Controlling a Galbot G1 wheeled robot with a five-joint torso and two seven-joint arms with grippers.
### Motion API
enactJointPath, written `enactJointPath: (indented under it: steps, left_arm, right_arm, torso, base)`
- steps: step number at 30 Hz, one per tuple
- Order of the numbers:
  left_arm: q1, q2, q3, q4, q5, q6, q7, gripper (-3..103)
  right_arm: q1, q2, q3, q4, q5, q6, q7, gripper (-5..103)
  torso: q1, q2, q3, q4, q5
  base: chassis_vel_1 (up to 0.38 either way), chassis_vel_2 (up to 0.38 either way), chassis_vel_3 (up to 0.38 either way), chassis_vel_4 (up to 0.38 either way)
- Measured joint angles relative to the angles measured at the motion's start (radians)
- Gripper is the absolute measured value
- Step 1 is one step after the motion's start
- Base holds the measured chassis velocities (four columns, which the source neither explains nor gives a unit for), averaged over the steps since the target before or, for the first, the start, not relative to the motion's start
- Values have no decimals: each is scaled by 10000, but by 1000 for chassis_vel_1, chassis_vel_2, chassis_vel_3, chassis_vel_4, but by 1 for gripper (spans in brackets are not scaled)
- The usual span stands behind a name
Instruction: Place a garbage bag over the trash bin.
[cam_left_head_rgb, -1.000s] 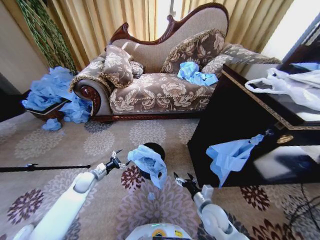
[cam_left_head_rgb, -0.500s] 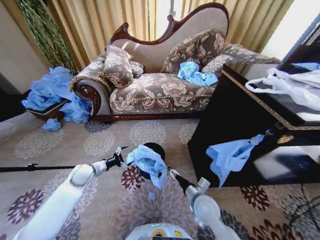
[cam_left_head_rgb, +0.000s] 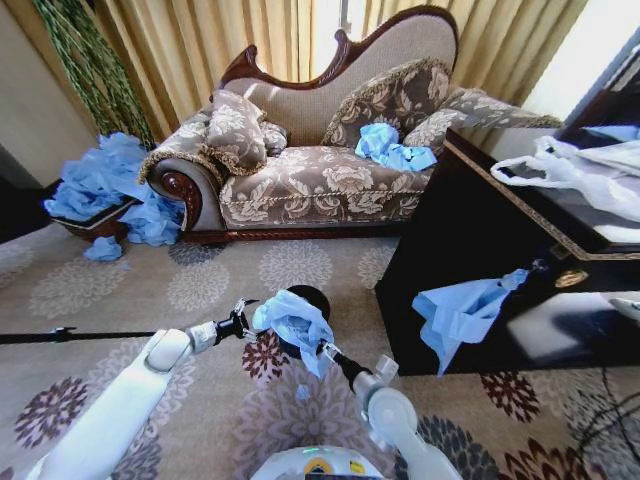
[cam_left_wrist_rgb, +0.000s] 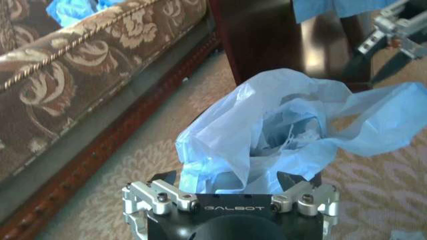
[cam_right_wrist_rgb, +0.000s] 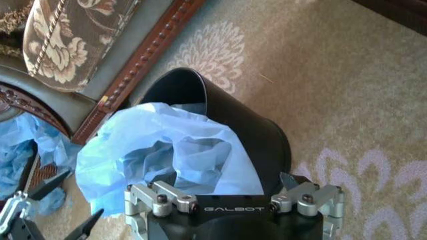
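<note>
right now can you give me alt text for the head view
A light-blue garbage bag lies crumpled over a small black trash bin on patterned carpet, with the left end effector at its left edge and the right end effector at its near side. A floral sofa stands behind.

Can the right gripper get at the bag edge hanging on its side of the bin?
Probably yes. The right gripper sits open beside the garbage bag draped on the trash bin, with nothing between them.
</note>
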Motion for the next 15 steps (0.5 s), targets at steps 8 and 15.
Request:
enactJointPath:
  steps: [8, 15]
  left_arm:
    - [-373, -71, 428, 236, -78, 122, -284, 95]
    - [-490, -151, 523, 446, -86, 130, -402, 80]
  right_arm:
    - [-57, 72, 38, -69, -108, 6, -108, 100]
    - [7, 222, -28, -185, -227, 7, -170, 100]
  torso:
    - [0, 0, 0, 1, 0]
    - [0, 0, 0, 1, 0]
  base:
    - [0, 0, 0, 0]
    - [0, 0, 0, 0]
